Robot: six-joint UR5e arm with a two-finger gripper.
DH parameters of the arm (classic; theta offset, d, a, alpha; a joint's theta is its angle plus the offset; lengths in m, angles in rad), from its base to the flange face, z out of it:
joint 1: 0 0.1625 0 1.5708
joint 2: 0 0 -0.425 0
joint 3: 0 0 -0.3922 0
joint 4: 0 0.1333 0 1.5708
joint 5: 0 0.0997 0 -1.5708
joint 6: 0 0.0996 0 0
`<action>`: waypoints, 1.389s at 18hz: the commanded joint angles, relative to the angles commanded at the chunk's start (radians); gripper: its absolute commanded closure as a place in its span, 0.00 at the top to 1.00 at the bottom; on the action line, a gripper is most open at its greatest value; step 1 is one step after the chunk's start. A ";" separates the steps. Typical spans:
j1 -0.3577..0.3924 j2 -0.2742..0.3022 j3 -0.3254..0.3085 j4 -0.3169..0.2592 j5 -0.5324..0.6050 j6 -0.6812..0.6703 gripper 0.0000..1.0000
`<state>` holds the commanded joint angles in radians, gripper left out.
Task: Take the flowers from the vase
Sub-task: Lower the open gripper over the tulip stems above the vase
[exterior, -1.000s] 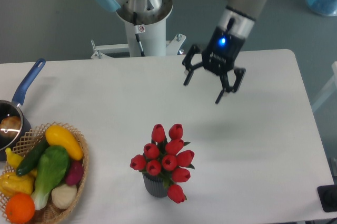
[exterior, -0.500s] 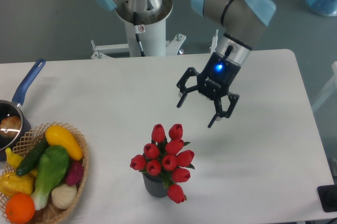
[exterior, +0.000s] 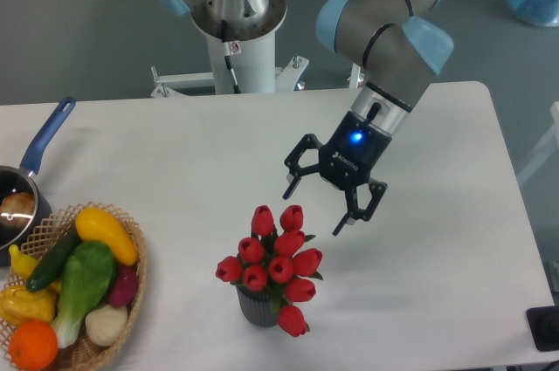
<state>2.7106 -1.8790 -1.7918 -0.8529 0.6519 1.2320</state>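
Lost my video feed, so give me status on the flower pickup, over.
End effector open, empty, above and right of the flowers. Flowers in the vase, untouched. Nothing between them; basket far left.

ten tulips (exterior: 276, 267), one vase (exterior: 256, 308), one basket (exterior: 133, 288), one saucepan (exterior: 35, 161)

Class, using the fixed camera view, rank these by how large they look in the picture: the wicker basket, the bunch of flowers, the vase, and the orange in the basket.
1. wicker basket, though partly cut off by the frame edge
2. flowers
3. orange and vase: too close to rank, since the flowers hide much of the vase
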 joint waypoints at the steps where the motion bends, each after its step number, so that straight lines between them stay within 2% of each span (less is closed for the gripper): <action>1: -0.006 -0.006 0.008 0.000 0.000 -0.017 1.00; 6: -0.026 -0.034 0.028 0.029 -0.054 -0.049 1.00; 25: -0.081 -0.069 0.051 0.057 -0.054 -0.051 1.00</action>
<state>2.6292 -1.9481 -1.7411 -0.7961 0.5983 1.1812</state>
